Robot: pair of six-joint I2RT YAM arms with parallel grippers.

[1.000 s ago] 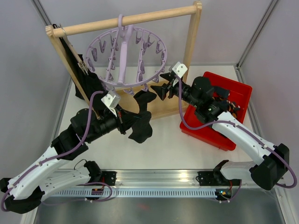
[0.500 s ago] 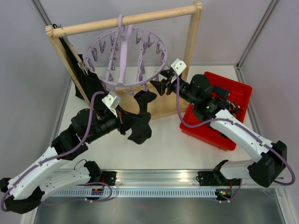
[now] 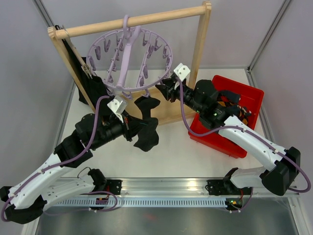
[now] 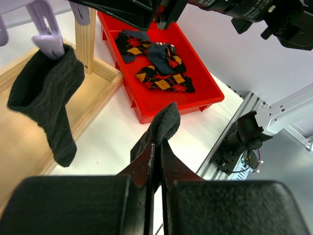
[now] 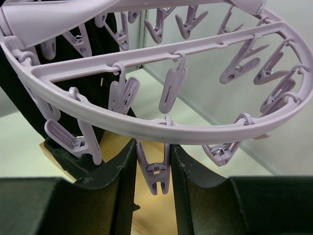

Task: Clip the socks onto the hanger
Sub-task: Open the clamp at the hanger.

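Observation:
The pale-lilac hanger [image 3: 168, 61] hangs by its hook from the wooden rail. One plain black sock [image 3: 147, 104] hangs from a clip at its near rim, also in the left wrist view [image 4: 49, 98]. My left gripper [image 3: 133, 128] is shut on a second plain black sock [image 3: 147, 136], held in the air below the hanger; its toe sticks out past the fingertips [image 4: 165, 122]. My right gripper [image 3: 165, 89] is at the hanger's near-right rim [image 5: 146, 125], its fingers closed round one dangling clip [image 5: 156, 171]. Argyle socks [image 4: 164, 81] lie in the red tray.
The wooden rail frame [image 3: 132, 20] stands across the back, its base board [image 4: 24, 147] under the hanger. A dark cloth [image 3: 83, 78] hangs at the frame's left post. The red tray [image 3: 252, 93] sits at the right by the right arm.
My right gripper has moved left and up to the hanger's rim and closed round a clip. The hanger has tipped a little to the left. My left gripper has barely moved.

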